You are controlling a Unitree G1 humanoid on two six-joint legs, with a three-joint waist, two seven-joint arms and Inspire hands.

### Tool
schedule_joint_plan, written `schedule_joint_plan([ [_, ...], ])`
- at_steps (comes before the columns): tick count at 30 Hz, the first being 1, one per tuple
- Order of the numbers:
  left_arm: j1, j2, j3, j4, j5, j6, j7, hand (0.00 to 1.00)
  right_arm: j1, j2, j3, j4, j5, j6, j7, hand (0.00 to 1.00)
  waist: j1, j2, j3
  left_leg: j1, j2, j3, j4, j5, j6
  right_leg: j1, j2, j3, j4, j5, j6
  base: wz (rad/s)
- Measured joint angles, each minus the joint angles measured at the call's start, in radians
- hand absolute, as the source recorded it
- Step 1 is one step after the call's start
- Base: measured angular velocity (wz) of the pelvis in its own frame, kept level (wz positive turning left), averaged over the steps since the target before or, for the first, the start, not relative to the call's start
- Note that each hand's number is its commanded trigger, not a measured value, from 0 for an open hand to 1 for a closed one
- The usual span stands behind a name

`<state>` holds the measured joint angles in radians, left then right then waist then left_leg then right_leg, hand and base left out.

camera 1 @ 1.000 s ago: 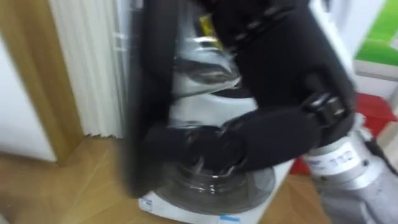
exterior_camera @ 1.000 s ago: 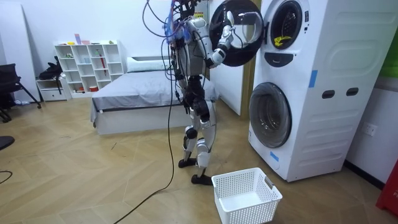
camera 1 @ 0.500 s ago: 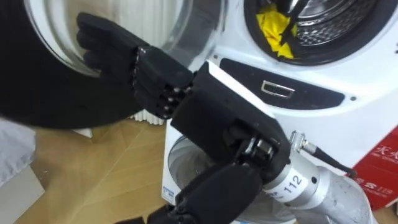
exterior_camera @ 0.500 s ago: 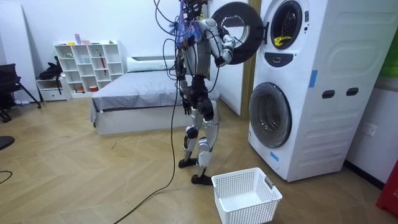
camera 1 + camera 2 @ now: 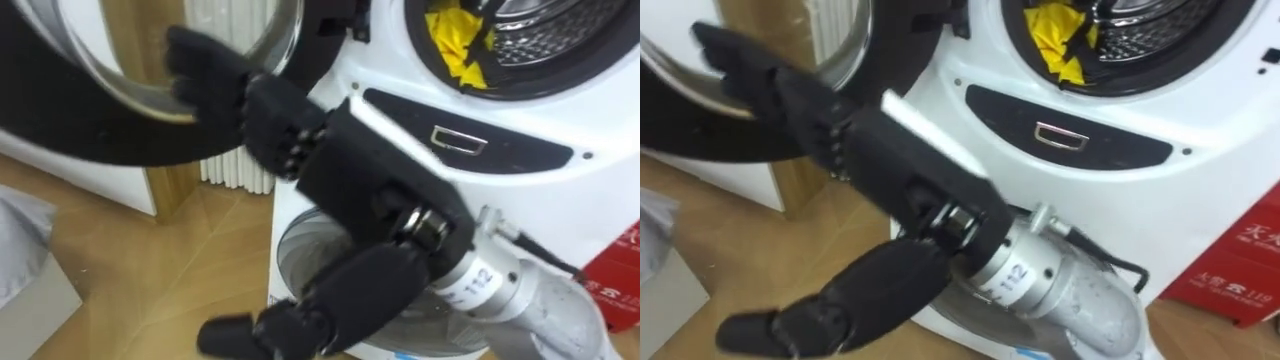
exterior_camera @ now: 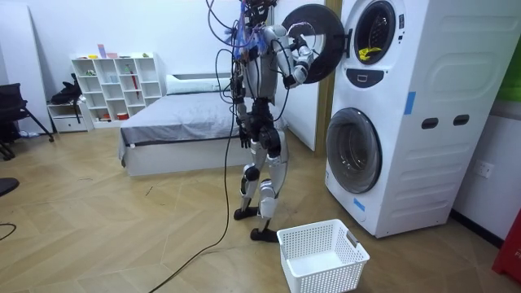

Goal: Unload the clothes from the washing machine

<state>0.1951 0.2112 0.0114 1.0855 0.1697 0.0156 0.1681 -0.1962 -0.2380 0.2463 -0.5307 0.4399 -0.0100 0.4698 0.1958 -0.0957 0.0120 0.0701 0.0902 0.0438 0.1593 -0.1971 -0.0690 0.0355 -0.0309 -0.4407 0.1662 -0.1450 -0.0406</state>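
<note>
The right hand (image 5: 290,135), fingers straight and thumb splayed wide, holds nothing and seems laid against the open door (image 5: 80,140). The yellow cloth (image 5: 455,50) lies at its 3 o'clock, bunched in the drum (image 5: 560,40) mouth and hanging roughly 12-to-6.

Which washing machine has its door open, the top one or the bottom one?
The top machine: its round door is swung out wide, and yellow cloth shows inside. The bottom machine is shut.

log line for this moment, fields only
door: open | right hand: open, at door | cloth: in upper drum
</note>
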Motion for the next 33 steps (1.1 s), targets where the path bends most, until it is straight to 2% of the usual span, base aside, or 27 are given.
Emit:
schedule_joint_plan([
  [3, 0.013, -0.004, 0.014, 0.005, 0.001, 0.000, 0.020, 0.00, 0.000, -0.001, -0.039, -0.002, -0.009, 0.000, -0.011, 0.00, -0.032, 0.008, -0.0067, 0.004, 0.000, 0.011, 0.000, 0.000, 0.000, 0.002, -0.001, 0.004, 0.002, 0.000, 0.000, -0.04],
  [8, 0.037, -0.010, 0.059, 0.016, 0.001, -0.011, 0.026, 0.00, 0.018, -0.006, -0.146, -0.044, -0.016, -0.010, -0.053, 0.00, -0.067, 0.013, -0.0091, 0.021, 0.001, 0.044, 0.002, 0.000, 0.000, 0.014, -0.002, 0.020, 0.001, 0.000, 0.000, -0.08],
  [11, 0.047, -0.014, 0.065, 0.016, 0.001, -0.010, 0.039, 0.00, 0.043, -0.006, -0.171, -0.049, -0.021, -0.015, -0.096, 0.00, -0.089, 0.020, -0.0167, 0.030, 0.001, 0.066, 0.003, 0.000, 0.000, 0.022, -0.004, 0.024, 0.002, -0.001, 0.003, -0.01],
  [15, 0.045, -0.019, 0.066, 0.015, 0.002, -0.009, 0.048, 0.00, 0.055, -0.010, -0.203, -0.032, -0.070, -0.011, -0.157, 0.00, -0.109, 0.029, -0.0148, 0.027, 0.001, 0.066, 0.005, 0.000, 0.000, 0.022, -0.003, 0.023, 0.002, -0.002, 0.003, 0.01],
  [22, 0.043, -0.037, 0.085, 0.015, 0.062, 0.003, 0.048, 0.00, 0.055, -0.050, -0.307, 0.003, -0.089, -0.011, -0.255, 0.00, -0.117, 0.033, -0.0140, 0.028, 0.001, 0.068, 0.004, -0.001, 0.002, 0.019, -0.002, 0.027, 0.001, -0.002, 0.004, -0.01],
  [26, 0.038, -0.038, 0.086, 0.013, 0.073, 0.010, 0.048, 0.00, 0.055, -0.051, -0.310, 0.015, -0.099, -0.011, -0.295, 0.00, -0.122, 0.034, -0.0134, 0.027, 0.001, 0.069, 0.004, -0.001, 0.002, 0.018, -0.002, 0.028, -0.003, -0.002, 0.005, -0.01],
  [28, 0.032, -0.038, 0.085, 0.011, 0.079, 0.017, 0.048, 0.00, 0.055, -0.051, -0.306, 0.027, -0.134, -0.011, -0.308, 0.00, -0.121, 0.032, -0.0142, 0.028, 0.002, 0.084, 0.005, -0.001, 0.002, 0.017, -0.001, 0.033, -0.003, -0.002, 0.005, -0.07],
  [31, 0.013, -0.038, 0.084, 0.009, 0.077, 0.045, 0.056, 0.00, 0.050, -0.053, -0.287, 0.098, -0.140, -0.008, -0.329, 0.00, -0.115, 0.028, -0.0155, 0.036, 0.003, 0.093, 0.005, -0.001, 0.002, 0.018, -0.001, 0.044, 0.001, -0.002, 0.005, -0.11],
  [33, 0.002, -0.038, 0.082, 0.000, 0.077, 0.050, 0.070, 0.00, 0.038, -0.055, -0.276, 0.169, -0.167, 0.017, -0.348, 0.00, -0.111, 0.018, -0.0150, 0.045, 0.004, 0.098, 0.007, -0.001, 0.002, 0.020, 0.002, 0.055, 0.006, -0.002, 0.005, -0.14],
])
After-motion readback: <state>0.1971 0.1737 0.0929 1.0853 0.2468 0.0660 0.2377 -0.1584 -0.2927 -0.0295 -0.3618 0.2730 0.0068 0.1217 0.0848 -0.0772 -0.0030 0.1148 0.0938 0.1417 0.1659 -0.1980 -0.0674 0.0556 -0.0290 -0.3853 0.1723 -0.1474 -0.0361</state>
